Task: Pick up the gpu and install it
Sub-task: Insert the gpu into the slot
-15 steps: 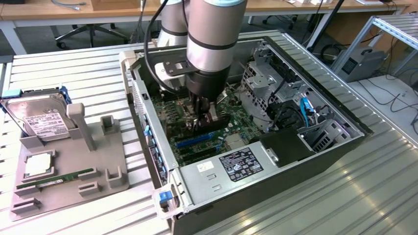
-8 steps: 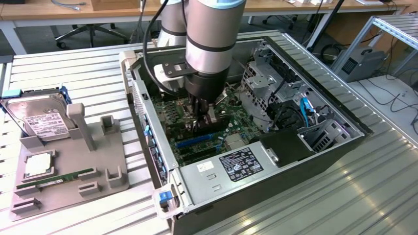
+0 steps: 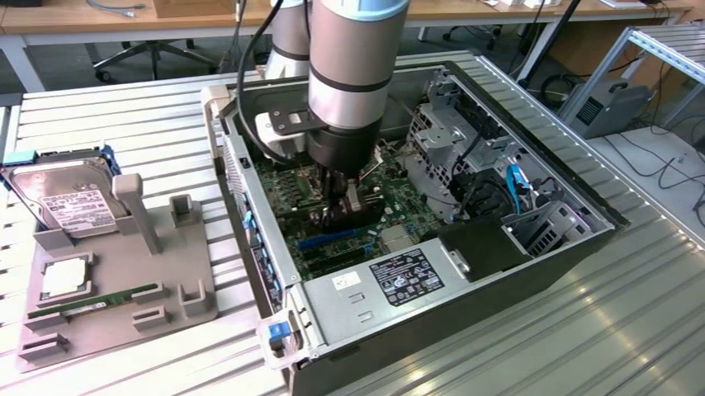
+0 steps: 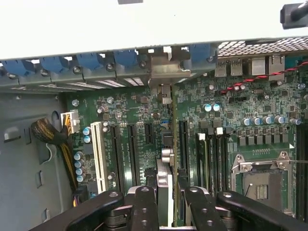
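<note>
Gripper (image 4: 166, 199) clamped on the gpu (image 4: 168, 144), jaws partly closed around its top edge. Card stands edge-on over the motherboard (image 4: 144, 115) slots, frame centre in the exterior view, inside the open case (image 3: 573, 210).

We see even, diffuse indoor light with soft shadows inside the computer case (image 3: 463, 272). The case's side wall (image 4: 144, 24) glares white in the wrist view, where the end effector (image 4: 166, 211) fingers sit dark and slightly soft.
</note>
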`<state>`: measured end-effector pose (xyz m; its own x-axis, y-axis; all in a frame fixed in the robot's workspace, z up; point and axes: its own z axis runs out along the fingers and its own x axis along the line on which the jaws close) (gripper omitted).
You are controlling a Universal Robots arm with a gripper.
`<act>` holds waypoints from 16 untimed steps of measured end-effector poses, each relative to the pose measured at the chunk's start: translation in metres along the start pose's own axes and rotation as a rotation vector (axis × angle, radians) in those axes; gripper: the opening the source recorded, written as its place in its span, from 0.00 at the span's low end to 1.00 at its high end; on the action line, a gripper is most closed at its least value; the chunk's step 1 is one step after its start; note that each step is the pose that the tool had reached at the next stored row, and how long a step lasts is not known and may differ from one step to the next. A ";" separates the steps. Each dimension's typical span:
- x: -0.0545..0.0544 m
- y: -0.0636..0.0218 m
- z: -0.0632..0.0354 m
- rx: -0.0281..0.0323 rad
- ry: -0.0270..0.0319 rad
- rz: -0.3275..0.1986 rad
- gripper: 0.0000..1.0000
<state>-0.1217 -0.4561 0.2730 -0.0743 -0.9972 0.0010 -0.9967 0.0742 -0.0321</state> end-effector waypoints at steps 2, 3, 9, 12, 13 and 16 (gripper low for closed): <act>0.000 0.0016 0.0012 0.0000 -0.0001 0.000 0.27; 0.000 0.0024 0.0016 0.0000 0.0000 0.000 0.27; 0.001 0.0061 0.0031 -0.0001 0.0001 0.001 0.27; 0.001 0.0064 0.0039 -0.0001 0.0001 0.001 0.27; 0.001 0.0064 0.0043 0.0000 0.0000 0.001 0.27; 0.001 0.0064 0.0045 -0.0001 -0.0002 0.001 0.27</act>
<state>-0.1280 -0.4562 0.2684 -0.0755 -0.9971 0.0008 -0.9966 0.0754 -0.0320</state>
